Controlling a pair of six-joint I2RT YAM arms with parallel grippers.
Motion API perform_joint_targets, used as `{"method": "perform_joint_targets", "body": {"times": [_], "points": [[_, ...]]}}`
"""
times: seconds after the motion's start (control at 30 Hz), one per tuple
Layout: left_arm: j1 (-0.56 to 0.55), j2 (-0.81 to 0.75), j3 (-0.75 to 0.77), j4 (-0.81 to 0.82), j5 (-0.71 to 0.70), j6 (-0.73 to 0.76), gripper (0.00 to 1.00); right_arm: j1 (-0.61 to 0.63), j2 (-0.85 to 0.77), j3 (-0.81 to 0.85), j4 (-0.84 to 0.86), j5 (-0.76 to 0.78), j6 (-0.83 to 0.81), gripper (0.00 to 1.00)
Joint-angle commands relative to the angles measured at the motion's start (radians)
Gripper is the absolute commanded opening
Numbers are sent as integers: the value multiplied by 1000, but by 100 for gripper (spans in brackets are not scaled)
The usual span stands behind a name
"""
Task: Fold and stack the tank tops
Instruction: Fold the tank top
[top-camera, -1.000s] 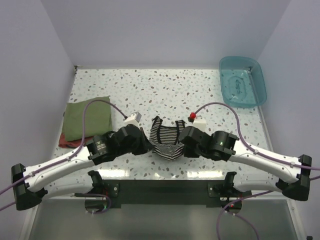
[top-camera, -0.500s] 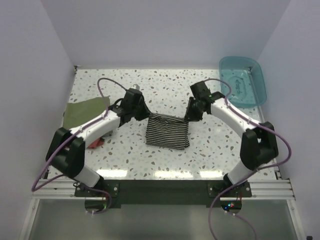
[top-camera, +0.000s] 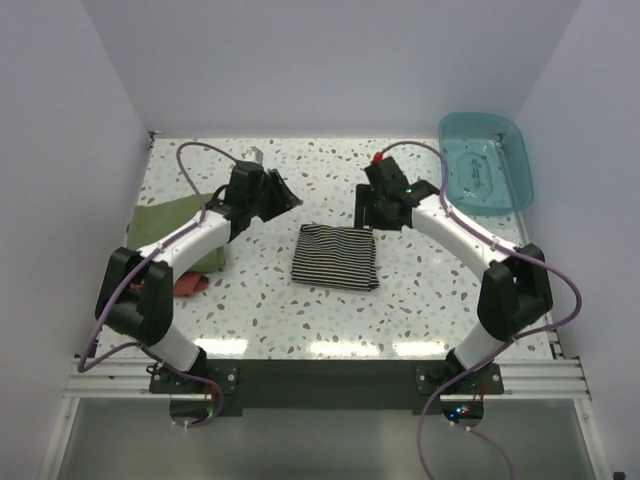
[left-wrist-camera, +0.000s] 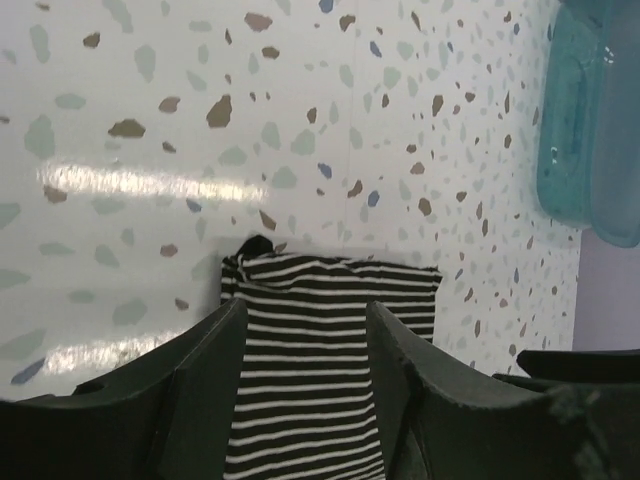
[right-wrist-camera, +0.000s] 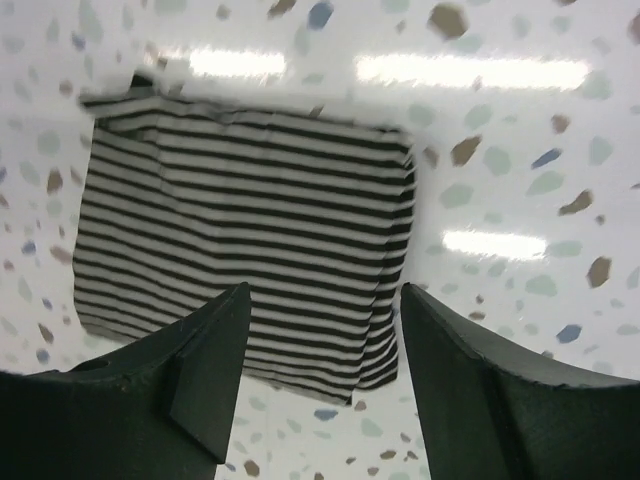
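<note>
The striped tank top (top-camera: 337, 256) lies folded into a flat rectangle in the middle of the table, also seen in the left wrist view (left-wrist-camera: 330, 300) and the right wrist view (right-wrist-camera: 240, 230). The olive-green tank top (top-camera: 160, 222) lies folded at the left edge, partly hidden under my left arm. My left gripper (top-camera: 283, 195) (left-wrist-camera: 305, 320) hovers off the striped top's far left corner, open and empty. Above the far right corner, my right gripper (top-camera: 380, 212) (right-wrist-camera: 325, 292) is open too, holding nothing.
A teal plastic bin (top-camera: 485, 162) (left-wrist-camera: 585, 120) sits at the far right corner. A red cloth (top-camera: 190, 284) pokes out beside the olive top under the left arm. White walls close in the table on three sides.
Both grippers carried the striped top's edge away from the bases, folding it over, then opened and let go. They have now lifted back from its far edge. The top lies flat.
</note>
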Motion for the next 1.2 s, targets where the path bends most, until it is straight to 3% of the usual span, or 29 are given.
{"method": "perform_joint_targets", "body": {"times": [0.0, 0.23, 0.5, 0.9, 1.17], "points": [[-24, -103, -151, -24, -4, 7, 56, 136, -75, -115, 37, 81, 7, 65], [-44, -178, -393, 80, 115, 59, 73, 260, 64, -141, 91, 112, 33, 65], [-44, -102, -420, 142, 218, 96, 81, 263, 165, -216, 129, 100, -1, 72], [-50, 72, -405, 150, 250, 99, 79, 176, 115, -263, 229, -98, -62, 73], [-121, 115, -425, 41, 68, 56, 74, 117, 87, -258, 243, -181, -81, 72]]}}
